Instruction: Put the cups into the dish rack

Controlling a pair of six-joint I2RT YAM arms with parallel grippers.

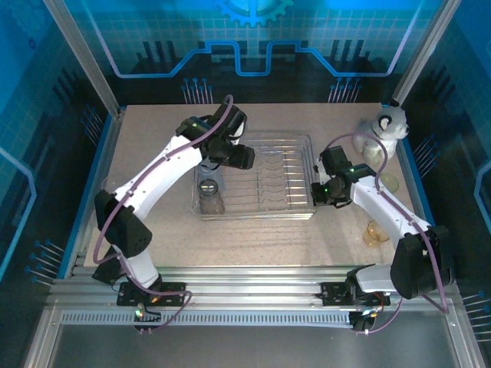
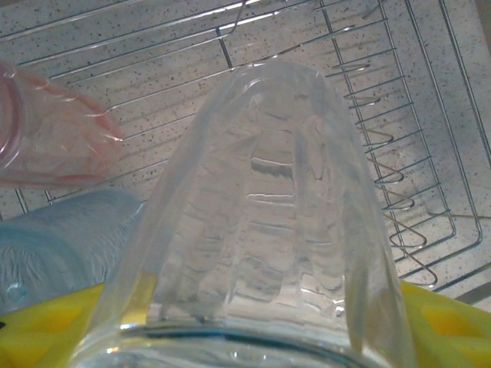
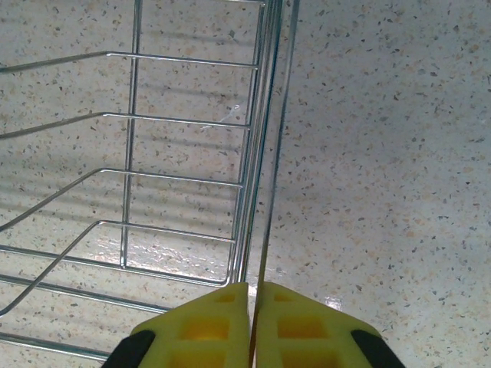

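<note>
My left gripper (image 1: 230, 156) (image 2: 245, 326) hangs over the left part of the dish rack (image 1: 265, 184), shut on a clear ribbed cup (image 2: 268, 192) that sits between its yellow fingers (image 2: 445, 322). Below it in the rack lie a pink cup (image 2: 54, 138) and a blue cup (image 2: 61, 238). A smoky grey cup (image 1: 209, 186) stands in the rack's left end. My right gripper (image 1: 318, 192) (image 3: 253, 307) is shut on the thin rim wire (image 3: 270, 192) of the rack's right side.
A white-grey plush toy (image 1: 391, 123) sits at the back right corner. Loose cups lie on the table right of the rack: a clear one (image 1: 374, 153) (image 1: 388, 182) and two amber ones (image 1: 376, 231). Prong rows (image 2: 383, 153) fill the rack's middle.
</note>
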